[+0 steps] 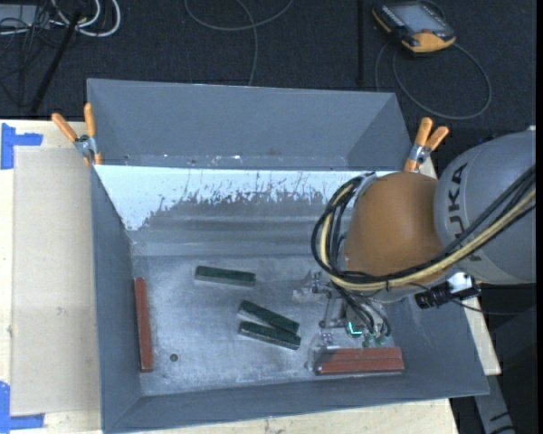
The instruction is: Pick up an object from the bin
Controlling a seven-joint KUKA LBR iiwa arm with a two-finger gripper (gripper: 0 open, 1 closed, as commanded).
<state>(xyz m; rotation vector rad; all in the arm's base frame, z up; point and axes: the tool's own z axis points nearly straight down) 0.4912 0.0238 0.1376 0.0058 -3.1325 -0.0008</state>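
My gripper (342, 322) hangs low over the bin's front right floor, partly hidden under the orange wrist cover. Directly in front of it, touching or nearly touching its lower end, a red-brown flat bar (362, 361) lies lengthwise along the front wall. Just left of the gripper lie two dark green bars side by side, one (270, 316) behind the other (269, 334). Nothing shows as lifted off the floor.
A third dark green bar (224, 277) lies farther left near the middle. Another red-brown bar (143, 324) rests along the left wall, with a small dark speck (174, 358) beside it. The arm and its cables cover the bin's right side.
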